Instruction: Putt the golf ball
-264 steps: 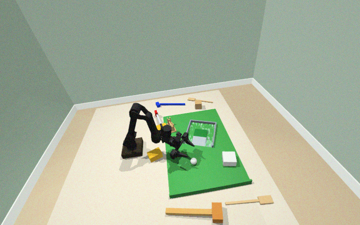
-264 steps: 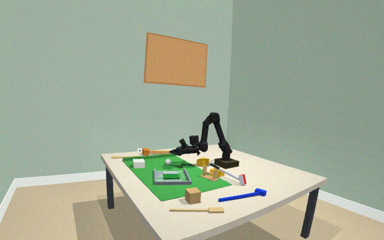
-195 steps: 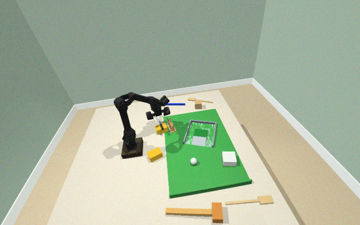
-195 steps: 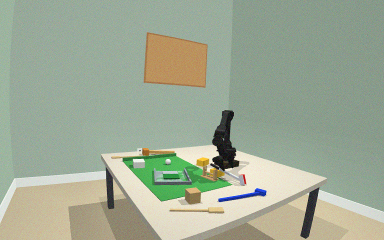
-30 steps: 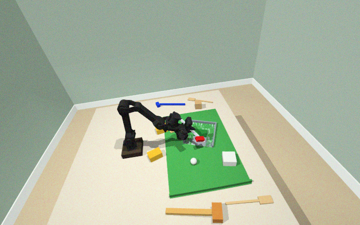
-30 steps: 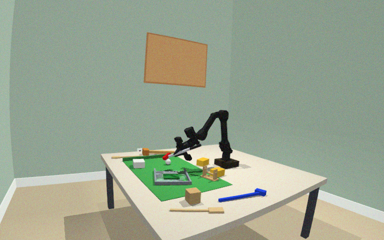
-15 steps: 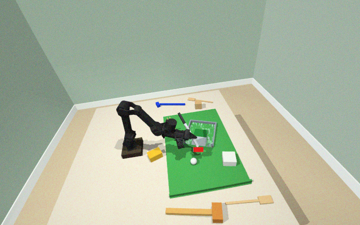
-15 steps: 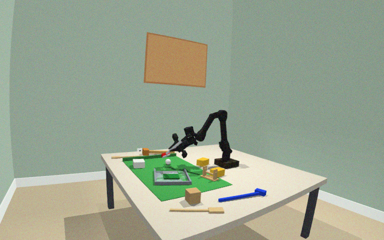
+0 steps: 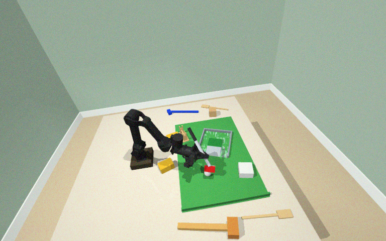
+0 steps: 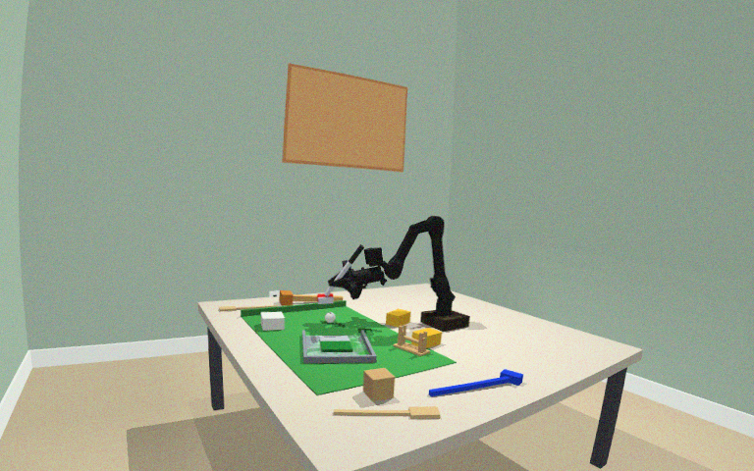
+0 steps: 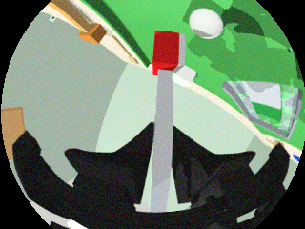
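My gripper (image 9: pixel 206 155) (image 10: pixel 334 282) is shut on the putter's grey shaft, held tilted above the green mat (image 9: pixel 199 196) (image 10: pixel 328 386). The putter's red head (image 9: pixel 209 168) (image 10: pixel 325 296) (image 11: pixel 166 48) is in the air. The white golf ball (image 9: pixel 207 173) (image 10: pixel 330 317) (image 11: pixel 206 23) sits on the mat, partly hidden by the head in the top view and clear of it in the wrist view. The pale ramp (image 9: pixel 213 151) (image 11: pixel 262 92) leads to the raised green (image 9: pixel 215 141) (image 10: pixel 336 346) (image 11: pixel 267 112) inside a grey frame (image 9: pixel 217 130) (image 10: pixel 339 359).
A white block (image 9: pixel 246 169) (image 10: pixel 272 321) stands on the mat. A wooden rack (image 10: pixel 412 350) and yellow blocks (image 9: pixel 166 165) (image 10: pixel 398 317) are near the arm's side. A blue mallet (image 9: pixel 185 111) (image 10: pixel 472 385), brown cube (image 9: pixel 212 112) (image 10: pixel 379 384) and orange mallet (image 9: pixel 232 227) lie beyond the mat.
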`<act>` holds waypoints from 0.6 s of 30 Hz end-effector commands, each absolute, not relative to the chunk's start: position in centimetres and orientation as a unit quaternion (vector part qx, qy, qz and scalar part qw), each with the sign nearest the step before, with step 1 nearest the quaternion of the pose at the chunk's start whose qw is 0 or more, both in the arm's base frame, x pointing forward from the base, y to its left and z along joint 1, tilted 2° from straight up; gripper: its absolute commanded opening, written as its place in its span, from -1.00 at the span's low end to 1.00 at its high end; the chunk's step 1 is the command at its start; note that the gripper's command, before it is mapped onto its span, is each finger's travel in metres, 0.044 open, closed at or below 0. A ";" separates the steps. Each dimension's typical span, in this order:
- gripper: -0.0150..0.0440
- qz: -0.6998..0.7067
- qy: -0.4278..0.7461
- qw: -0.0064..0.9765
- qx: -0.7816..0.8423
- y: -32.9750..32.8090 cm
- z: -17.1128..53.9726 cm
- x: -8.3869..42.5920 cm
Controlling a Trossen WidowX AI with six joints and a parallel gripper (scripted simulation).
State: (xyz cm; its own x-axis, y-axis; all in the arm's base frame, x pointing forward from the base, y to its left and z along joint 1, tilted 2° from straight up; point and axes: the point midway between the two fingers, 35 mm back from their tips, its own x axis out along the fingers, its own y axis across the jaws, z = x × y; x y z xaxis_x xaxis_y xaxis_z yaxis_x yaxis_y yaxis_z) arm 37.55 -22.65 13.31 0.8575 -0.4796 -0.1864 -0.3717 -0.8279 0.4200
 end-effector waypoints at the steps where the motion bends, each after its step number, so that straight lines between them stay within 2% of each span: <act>1: -0.49 -0.112 -0.269 0.125 0.948 -24.4 13.8 36.1; 18: -0.49 -0.111 -0.271 0.123 0.948 -25.1 11.9 35.9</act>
State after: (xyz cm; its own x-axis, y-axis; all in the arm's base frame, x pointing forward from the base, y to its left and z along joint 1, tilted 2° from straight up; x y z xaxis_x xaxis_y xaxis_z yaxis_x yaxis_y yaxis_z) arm 36.08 -24.80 12.78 0.8282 -0.5416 -0.1444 -0.4845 -0.8212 0.3014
